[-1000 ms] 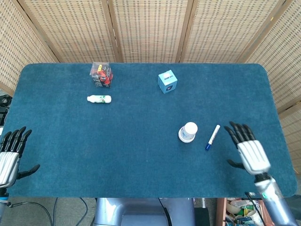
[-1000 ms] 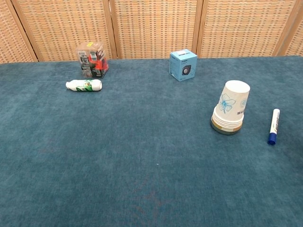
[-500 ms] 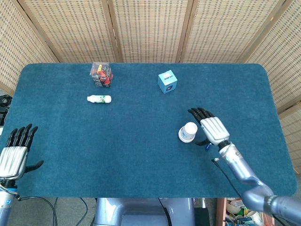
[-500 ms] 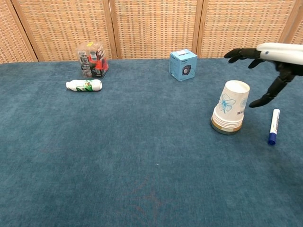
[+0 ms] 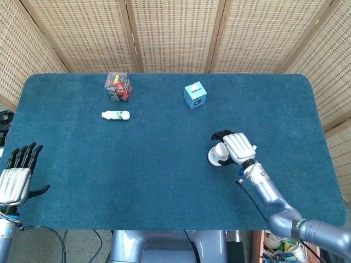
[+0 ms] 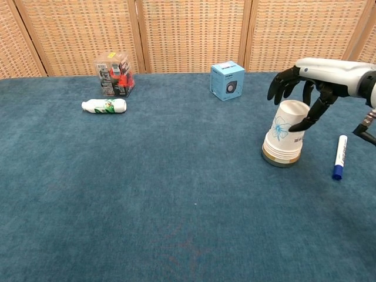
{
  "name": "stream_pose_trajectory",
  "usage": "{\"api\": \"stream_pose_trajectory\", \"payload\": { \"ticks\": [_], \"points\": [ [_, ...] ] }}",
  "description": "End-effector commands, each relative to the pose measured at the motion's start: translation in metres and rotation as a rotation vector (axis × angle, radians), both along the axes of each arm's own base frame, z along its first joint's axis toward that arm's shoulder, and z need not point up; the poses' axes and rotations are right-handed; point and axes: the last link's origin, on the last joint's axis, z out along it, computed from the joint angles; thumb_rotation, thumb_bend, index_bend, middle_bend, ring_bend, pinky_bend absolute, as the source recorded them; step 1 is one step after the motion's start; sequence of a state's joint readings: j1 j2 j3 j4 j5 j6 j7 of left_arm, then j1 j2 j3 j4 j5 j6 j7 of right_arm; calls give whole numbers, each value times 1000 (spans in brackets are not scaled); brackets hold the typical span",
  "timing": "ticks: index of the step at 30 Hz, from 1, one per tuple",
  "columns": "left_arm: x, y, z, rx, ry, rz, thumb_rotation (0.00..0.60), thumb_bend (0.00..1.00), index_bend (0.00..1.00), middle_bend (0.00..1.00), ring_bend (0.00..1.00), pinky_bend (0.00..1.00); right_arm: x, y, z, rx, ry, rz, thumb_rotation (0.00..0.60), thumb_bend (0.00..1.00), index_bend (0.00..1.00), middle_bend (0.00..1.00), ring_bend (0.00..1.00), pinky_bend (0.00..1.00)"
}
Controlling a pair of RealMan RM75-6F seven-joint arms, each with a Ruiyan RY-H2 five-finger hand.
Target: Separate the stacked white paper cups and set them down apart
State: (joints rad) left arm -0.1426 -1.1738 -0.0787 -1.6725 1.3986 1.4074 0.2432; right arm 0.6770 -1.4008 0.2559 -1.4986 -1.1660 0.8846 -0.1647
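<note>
The stack of white paper cups stands upside down right of the table's middle, with a blue flower print and a gold rim band. My right hand arches over the stack's top. Its fingers curl down on the far side, apart from the cup, and its thumb tip lies against the cup's right side. It holds nothing. My left hand lies open with fingers spread by the table's front left edge, seen only in the head view.
A blue-capped white marker lies just right of the cups, under my right forearm. At the back sit a light blue box, a small white bottle on its side and a clear box of red items.
My right hand has swung left from the table's right side to over the cup stack, and its fingers now curl down around the top. The left hand has barely shifted.
</note>
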Motion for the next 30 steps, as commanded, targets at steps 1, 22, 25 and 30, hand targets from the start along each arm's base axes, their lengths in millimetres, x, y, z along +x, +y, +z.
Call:
{"api": "stream_pose_trajectory", "payload": {
  "ticks": [1,22,25,30],
  "points": [
    [0,0,0,0,-1,1,600,109,0,0,0,0,-1,-1,-1,-6,6,-2,600,384,479,529,393,605],
    [14,46,4,58,-18,-222,600,109,0,0,0,0,35,-2,26,75,-453,-96,600,494,542,595,452,648],
    [29,69,-1,91,-41,-382,600,109,0,0,0,0,46,-7,24,156,-620,-203,600,498,542,597,454,648],
    [60,103,-22,121,-30,-578,600,110,43,0,0,0,64,-16,16,226,-862,-332,600,498,542,598,457,648]
  ]
}}
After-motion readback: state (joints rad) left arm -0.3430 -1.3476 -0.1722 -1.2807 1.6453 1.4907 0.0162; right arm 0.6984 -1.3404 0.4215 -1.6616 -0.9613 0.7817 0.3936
